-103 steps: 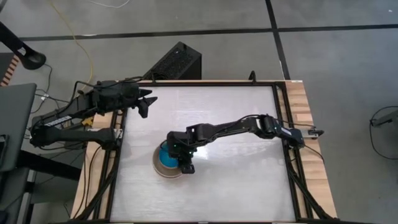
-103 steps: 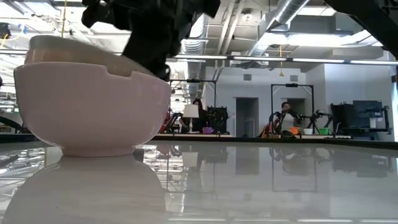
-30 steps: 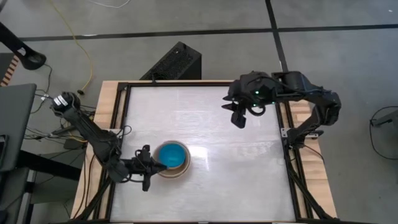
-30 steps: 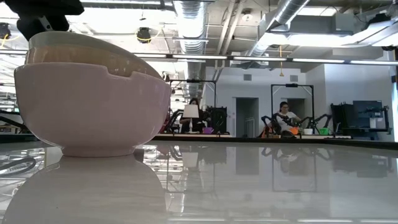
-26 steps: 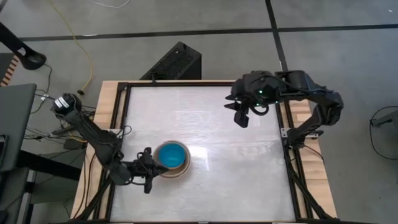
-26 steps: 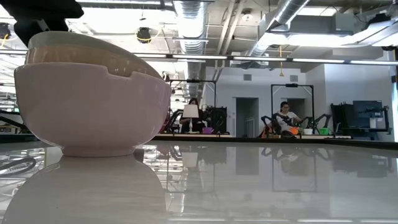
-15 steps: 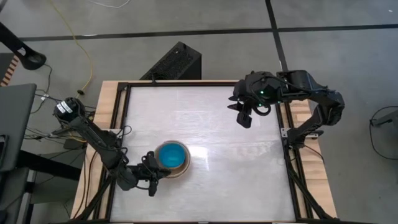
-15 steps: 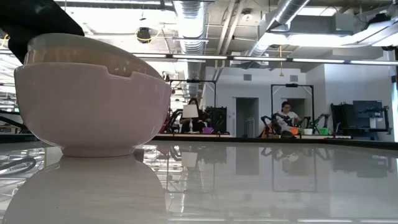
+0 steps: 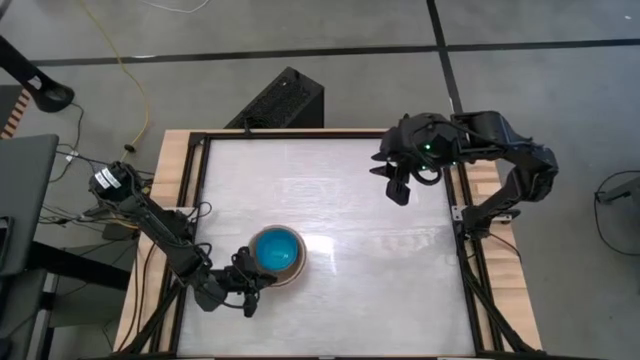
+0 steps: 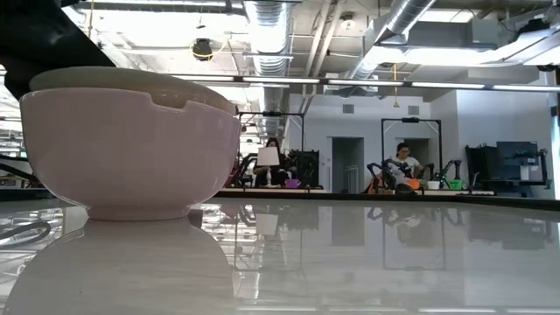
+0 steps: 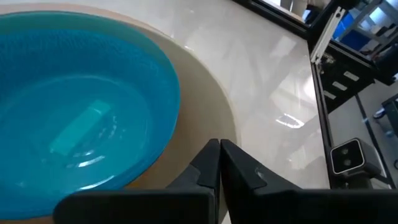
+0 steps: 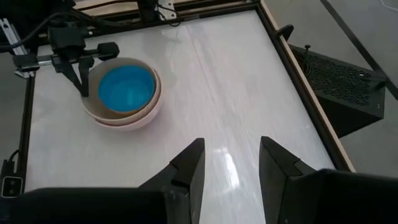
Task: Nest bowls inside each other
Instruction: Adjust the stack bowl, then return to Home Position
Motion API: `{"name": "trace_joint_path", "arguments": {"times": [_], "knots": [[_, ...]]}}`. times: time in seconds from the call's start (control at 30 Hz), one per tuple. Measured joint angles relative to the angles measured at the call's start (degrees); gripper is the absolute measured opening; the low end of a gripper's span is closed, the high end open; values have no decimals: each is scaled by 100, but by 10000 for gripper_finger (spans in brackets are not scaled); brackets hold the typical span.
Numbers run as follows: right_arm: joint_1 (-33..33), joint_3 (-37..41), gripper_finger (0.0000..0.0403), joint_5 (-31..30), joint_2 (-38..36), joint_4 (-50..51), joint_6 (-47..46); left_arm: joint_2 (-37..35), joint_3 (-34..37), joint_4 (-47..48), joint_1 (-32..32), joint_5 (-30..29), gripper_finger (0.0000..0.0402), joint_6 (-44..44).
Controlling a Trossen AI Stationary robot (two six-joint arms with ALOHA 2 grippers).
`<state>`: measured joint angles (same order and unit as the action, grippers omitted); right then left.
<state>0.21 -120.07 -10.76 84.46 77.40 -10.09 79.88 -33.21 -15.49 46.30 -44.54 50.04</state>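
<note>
A nested stack of bowls (image 9: 275, 255) stands left of the table's middle, toward the near edge. The outer bowl is pinkish (image 10: 131, 149) and rests on its foot. A beige bowl (image 10: 114, 79) sits level inside it, with a blue bowl (image 11: 74, 118) innermost. My left gripper (image 9: 250, 293) is shut at the stack's near-left rim. My right gripper (image 9: 397, 188) hangs open, high over the table's far right, with nothing between its fingers (image 12: 198, 155). My left gripper has its shut fingertips (image 11: 219, 152) down on the beige bowl's rim (image 11: 230, 134), on the stack's near-left side. It comes from the table's left edge, slanting downward. The bowl lies level in the pinkish bowl, and the stack stands on the table.
The white tabletop (image 9: 380, 270) lies bare to the right of and beyond the stack, inside a black frame (image 9: 455, 200). A black box (image 9: 285, 100) sits on the floor past the far edge. People sit in the room behind (image 10: 404, 166).
My left gripper has sunk and slid along the stack's left side toward the near edge, and is now shut. The beige bowl, which sat tilted in the pinkish one, now lies level. My right gripper has risen from the stack and moved well away to the far right.
</note>
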Motion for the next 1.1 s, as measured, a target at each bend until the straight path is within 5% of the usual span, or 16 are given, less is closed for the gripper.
{"name": "trace_joint_path", "arguments": {"times": [0.2, 0.5, 0.83, 1.1], "knots": [[165, 0, 117, 11, -168, -143, 2, -240, -3, -275, 2, -187, 0, -235], [846, 506, 117, -688, -1138, -126, -531, -1776, -9, 515, -77, -848, 0, -1344], [1815, 3800, 116, -1352, -2777, -1932, -1706, -3455, -7, 2495, -478, -768, 0, -1295], [2020, 6102, 81, -1362, -3638, -3320, -2147, -3994, -7, 3477, -778, -672, 0, -1252]]}}
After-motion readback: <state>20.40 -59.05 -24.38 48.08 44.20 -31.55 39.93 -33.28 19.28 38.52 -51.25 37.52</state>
